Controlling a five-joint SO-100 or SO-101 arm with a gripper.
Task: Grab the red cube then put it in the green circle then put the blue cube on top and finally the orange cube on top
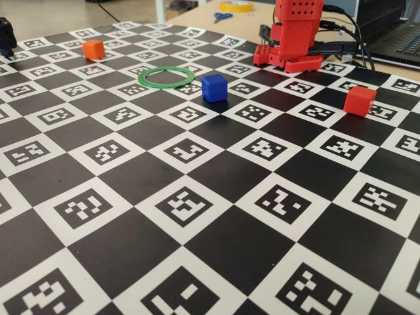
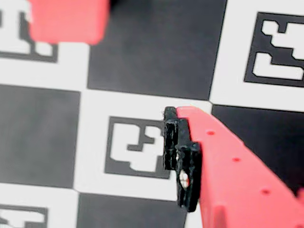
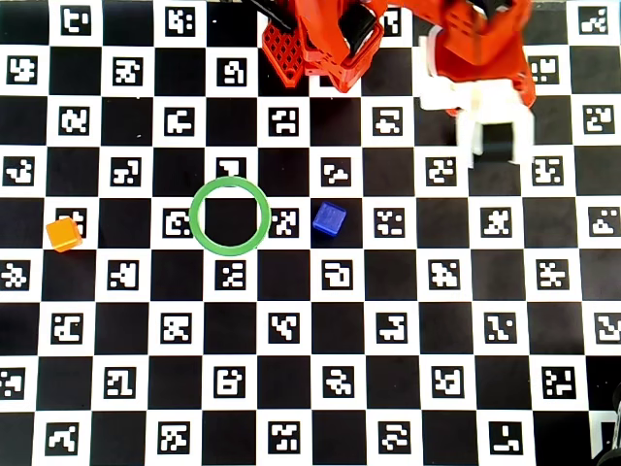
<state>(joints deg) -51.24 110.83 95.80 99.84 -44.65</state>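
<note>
The red cube sits on the checkered board to the right of the blue cube in the fixed view. In the wrist view it is a blurred red block at the top left, ahead and to the left of my gripper. Only one red finger with a black pad shows, with nothing beside it. Overhead, the gripper hovers pale with its prongs spread, and the red cube is hidden there. The green circle lies empty, left of the blue cube. The orange cube is far left.
The red arm base stands at the board's far edge. Behind it are cables, a laptop, scissors and a tape roll. The board is a black-and-white marker grid.
</note>
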